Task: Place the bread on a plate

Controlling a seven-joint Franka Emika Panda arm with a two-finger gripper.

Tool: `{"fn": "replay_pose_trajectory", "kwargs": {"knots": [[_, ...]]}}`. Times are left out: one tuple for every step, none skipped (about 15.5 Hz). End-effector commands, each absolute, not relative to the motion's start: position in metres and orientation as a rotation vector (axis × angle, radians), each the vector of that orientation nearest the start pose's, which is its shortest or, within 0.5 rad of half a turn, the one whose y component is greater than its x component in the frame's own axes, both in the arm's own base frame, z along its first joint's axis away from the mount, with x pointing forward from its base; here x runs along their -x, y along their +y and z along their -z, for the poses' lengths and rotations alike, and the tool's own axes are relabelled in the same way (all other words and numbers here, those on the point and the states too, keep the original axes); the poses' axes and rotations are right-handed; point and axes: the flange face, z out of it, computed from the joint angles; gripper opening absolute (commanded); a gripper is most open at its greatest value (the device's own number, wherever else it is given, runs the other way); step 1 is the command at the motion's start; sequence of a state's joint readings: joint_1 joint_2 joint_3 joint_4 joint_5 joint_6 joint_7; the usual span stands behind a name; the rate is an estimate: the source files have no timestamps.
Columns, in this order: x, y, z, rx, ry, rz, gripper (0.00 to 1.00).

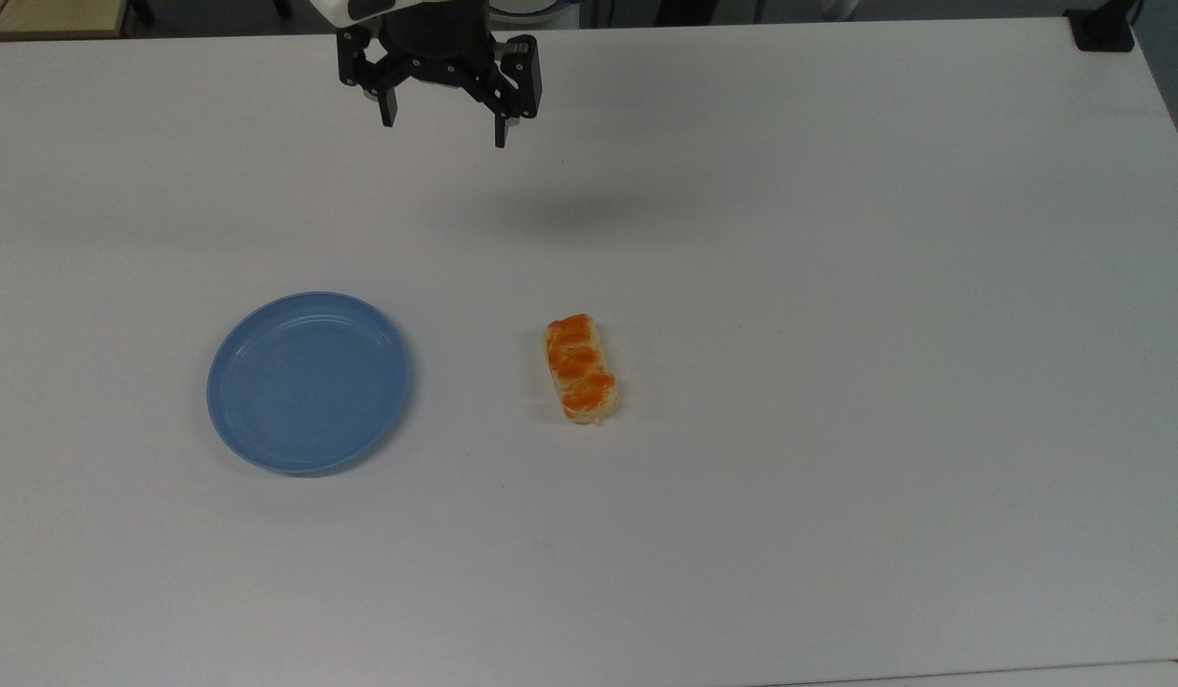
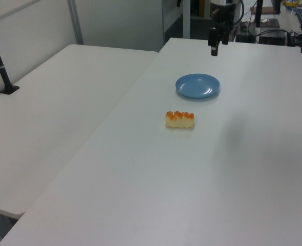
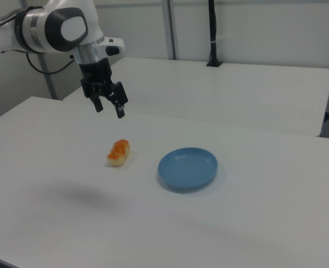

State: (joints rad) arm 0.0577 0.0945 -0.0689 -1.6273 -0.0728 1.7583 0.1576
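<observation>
Bread [image 1: 581, 369] lies on the white table [image 1: 837, 429] nearest the lens in the top view, an oblong pale bun with three glossy orange-brown lumps in a row along its top. Its long axis in the top view runs close to 12 and 6 o'clock, the upper end leaning a little toward 11 and the lower toward 5. In the left view the bread [image 2: 180, 119] lies crosswise, ends toward 9 and 3 o'clock; in the right view the bread [image 3: 119, 153] points about 1 and 7 o'clock. It rests flat, lumps up, touching nothing but the tabletop.

At 9 o'clock from the bun in the top view sits the light-blue plate [image 1: 309, 383], round and shallow with a raised rim, apart from the bread with bare table between them. In the left view the plate [image 2: 197, 85] is at about 1 o'clock from the bun; in the right view the plate [image 3: 187, 168] is at about 4 o'clock.

Toward 11 o'clock from the bread in the top view, well apart, hangs the black gripper [image 1: 444, 132] above the table's far edge, fingers spread wide and holding nothing. The gripper [image 3: 110, 109] in the right view hangs in the air at about 11 o'clock from the bun, on the white arm [image 3: 53, 28]. In the left view the gripper [image 2: 214, 47] hangs beyond the plate.
</observation>
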Motion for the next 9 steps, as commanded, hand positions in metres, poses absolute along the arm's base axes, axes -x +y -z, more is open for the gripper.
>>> {"fn": "replay_pose_trajectory", "kwargs": {"knots": [[-0.592,-0.024,-0.566,3.141,0.224,0.059,1.0],[-0.592,-0.024,-0.566,3.141,0.223,0.059,1.0],[-0.592,-0.024,-0.566,3.141,0.223,0.059,1.0],[-0.592,-0.024,-0.566,3.141,0.223,0.059,1.0],[-0.592,-0.024,-0.566,3.141,0.219,0.059,1.0],[-0.592,-0.023,-0.566,3.142,0.207,0.059,1.0],[-0.592,-0.025,-0.567,3.142,0.209,0.066,1.0],[-0.592,-0.032,-0.569,3.143,0.211,0.071,1.0],[-0.59,-0.037,-0.573,3.141,0.202,0.08,1.0]]}}
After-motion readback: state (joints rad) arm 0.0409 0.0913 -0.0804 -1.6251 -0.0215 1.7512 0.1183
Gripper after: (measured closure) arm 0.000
